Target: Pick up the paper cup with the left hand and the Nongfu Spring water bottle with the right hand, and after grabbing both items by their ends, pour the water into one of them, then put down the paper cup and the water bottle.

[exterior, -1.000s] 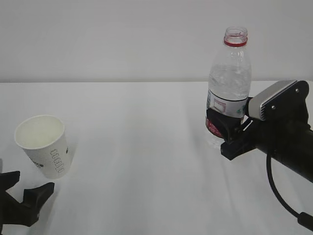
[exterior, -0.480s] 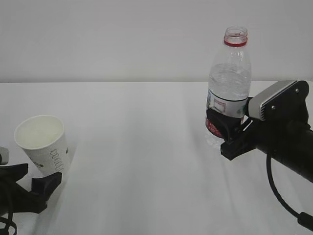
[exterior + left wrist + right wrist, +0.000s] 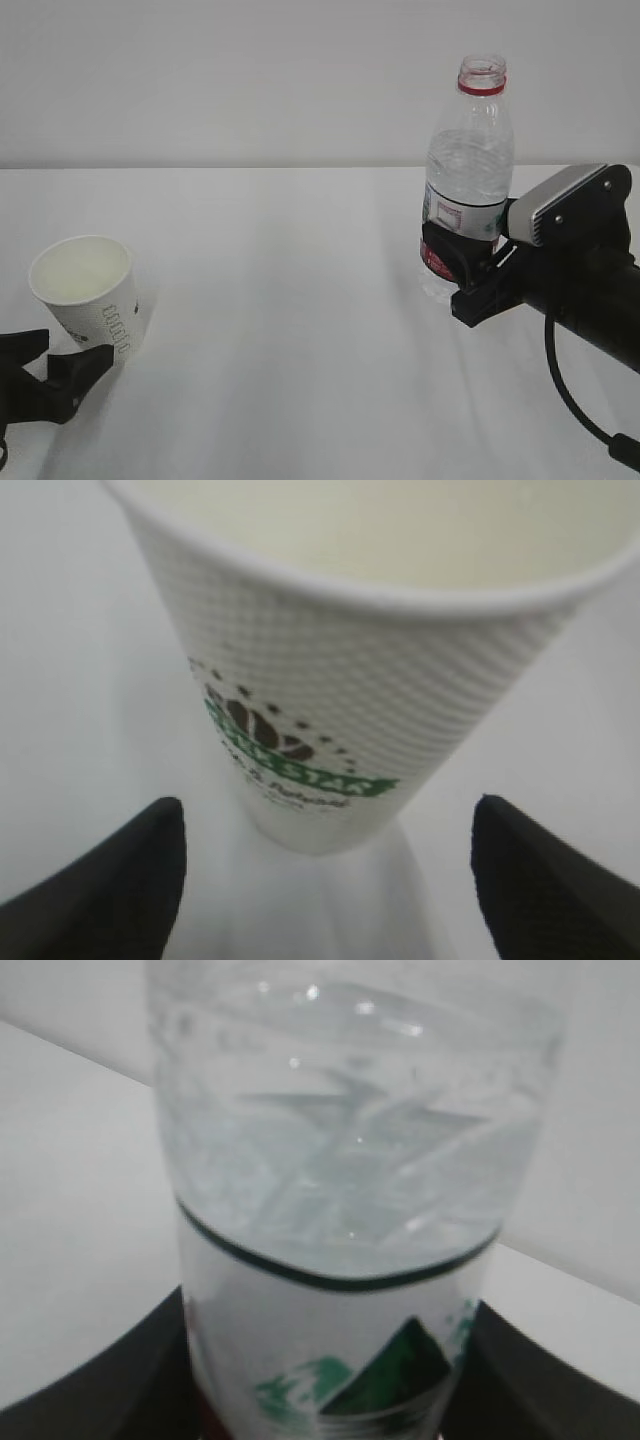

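The Nongfu Spring water bottle (image 3: 468,190) is clamped upright by the right gripper (image 3: 462,262), so nothing is spilled. The paper cup (image 3: 88,297) is flanked, untouched, by the wide-open left gripper (image 3: 52,372).

The paper cup (image 3: 330,680) is white paper with tiny bumps all over, so it looks rough and dull. The water bottle (image 3: 467,175) is clear, shiny plastic with ridges and a smooth label. The table (image 3: 290,300) looks plain, white and matt.

Paper cup (image 3: 350,670) lettering blurred, partly legible.
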Controlling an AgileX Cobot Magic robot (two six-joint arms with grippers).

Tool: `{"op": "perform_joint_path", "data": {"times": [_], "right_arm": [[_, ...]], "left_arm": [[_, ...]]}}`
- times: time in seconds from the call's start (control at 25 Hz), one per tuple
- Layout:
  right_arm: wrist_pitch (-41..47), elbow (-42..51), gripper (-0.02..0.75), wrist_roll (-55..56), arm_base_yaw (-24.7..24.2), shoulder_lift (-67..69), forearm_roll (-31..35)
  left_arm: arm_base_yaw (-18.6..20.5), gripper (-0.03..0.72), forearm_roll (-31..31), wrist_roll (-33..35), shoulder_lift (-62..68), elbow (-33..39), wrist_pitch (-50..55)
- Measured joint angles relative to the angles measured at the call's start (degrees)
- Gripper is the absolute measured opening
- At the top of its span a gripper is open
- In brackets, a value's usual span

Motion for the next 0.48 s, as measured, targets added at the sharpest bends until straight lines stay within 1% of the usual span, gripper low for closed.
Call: {"op": "perform_joint_path", "data": {"times": [0.12, 0.2, 0.32, 0.48], "right_arm": [[0.00, 0.00, 0.452, 0.00, 0.00, 0.00, 0.00], [0.00, 0.00, 0.452, 0.00, 0.00, 0.00, 0.00], [0.00, 0.00, 0.452, 0.00, 0.00, 0.00, 0.00], [0.00, 0.00, 0.452, 0.00, 0.00, 0.00, 0.00]], "left_arm": [[5.70, 0.665, 7.49, -1.46, 0.95, -1.63, 0.00], [7.44, 0.665, 11.34, -2.00, 2.41, -2.63, -0.10], [8.06, 0.665, 13.55, -2.03, 4.83, -3.30, -0.10], [8.21, 0.664, 14.57, -1.06, 5.93, -3.30, -0.10]]}}
